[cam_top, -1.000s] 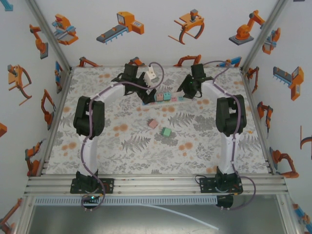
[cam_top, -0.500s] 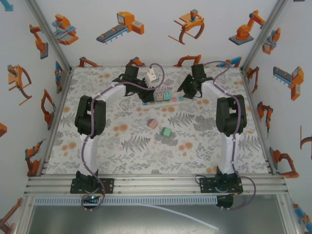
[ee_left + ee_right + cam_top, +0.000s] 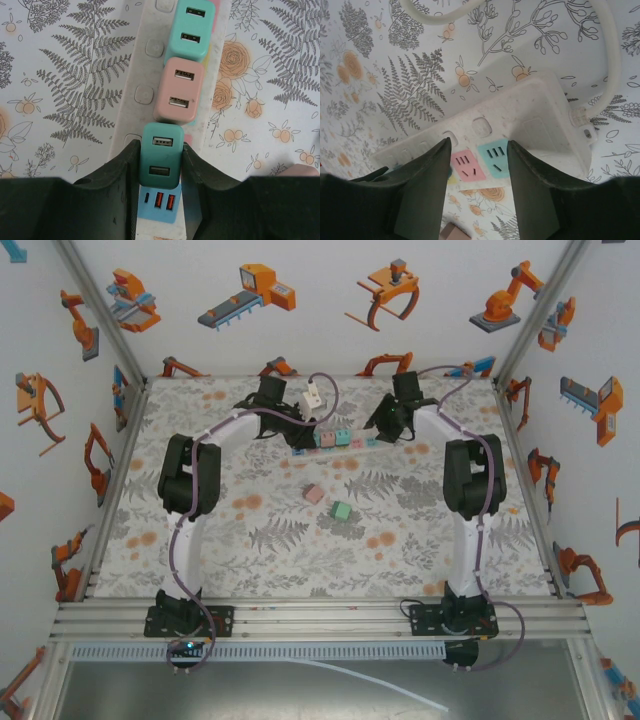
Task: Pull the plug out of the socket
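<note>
Task not finished. The left gripper [image 3: 159, 147] is seen with its fingers clamped on the sides of a teal plug [image 3: 160, 162], which is still seated in the socket [image 3: 142, 65]. The pull itself is left to be done.

A pink plug [image 3: 175, 90] and a second teal plug [image 3: 190, 30] are also still seated further along the strip. Two loose cubes, one pink [image 3: 314, 494] and one green [image 3: 341, 510], are seen lying on the worktop [image 3: 250, 540] well apart from the strip, probably pulled already.

The socket is placed at the far middle of the worktop, between the two grippers. The right gripper [image 3: 479, 145] is positioned at the strip's cord end, fingers apart; whether the tips press on the strip cannot be told from this angle.

Materials: the strip is long, flat, off-white speckled plastic, with a thick white cord [image 3: 615, 60]. The plugs are smooth, rounded, matte cubes, each with two USB slots. A fern-and-flower print is seen on the worktop.
</note>
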